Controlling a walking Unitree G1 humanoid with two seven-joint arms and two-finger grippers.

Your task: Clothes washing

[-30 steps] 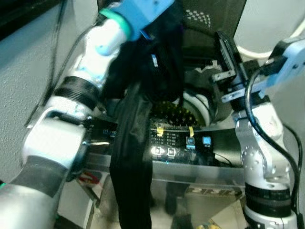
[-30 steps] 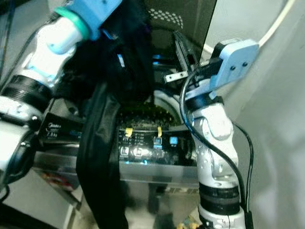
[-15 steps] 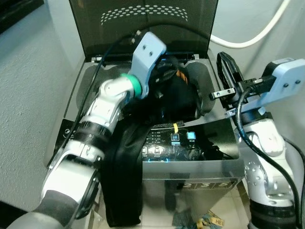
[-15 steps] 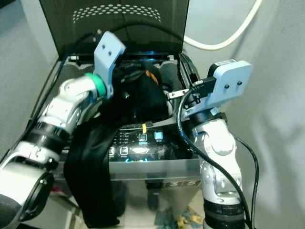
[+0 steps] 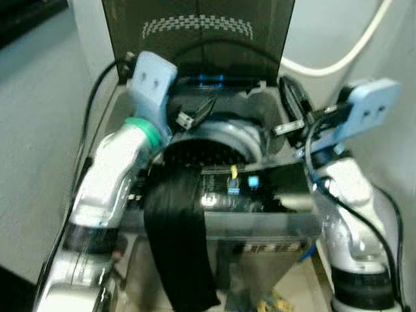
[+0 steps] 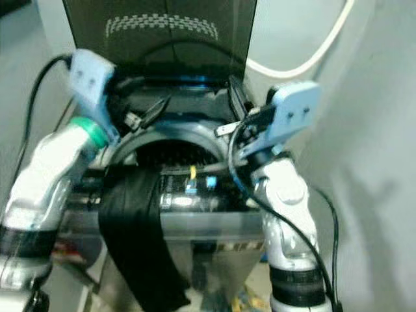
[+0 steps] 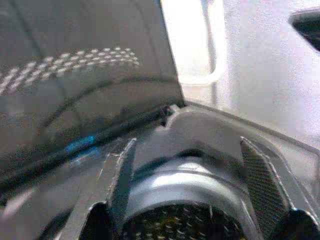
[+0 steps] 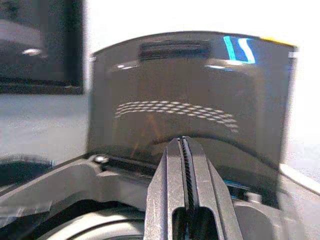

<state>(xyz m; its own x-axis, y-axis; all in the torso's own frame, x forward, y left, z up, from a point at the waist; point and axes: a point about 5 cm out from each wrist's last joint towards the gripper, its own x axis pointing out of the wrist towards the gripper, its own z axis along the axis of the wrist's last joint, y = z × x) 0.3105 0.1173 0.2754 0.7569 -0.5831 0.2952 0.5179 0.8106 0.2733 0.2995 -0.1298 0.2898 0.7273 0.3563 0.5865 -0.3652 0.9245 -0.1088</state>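
A black garment (image 5: pixel 179 240) drapes lengthwise over the washer's (image 5: pixel 260 221) near rim, below the nearer left end effector (image 5: pixel 195 116), fingers apart; right end effector (image 5: pixel 290 117) together.

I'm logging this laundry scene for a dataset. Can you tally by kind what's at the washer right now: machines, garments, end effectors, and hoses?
Top-loading washing machine, lid up: 1
Black garment draped over the washer's front edge: 1
End effectors: 2, the left end effector open over the drum and the right end effector shut by the rim
White hose on the wall: 1
Total: 5
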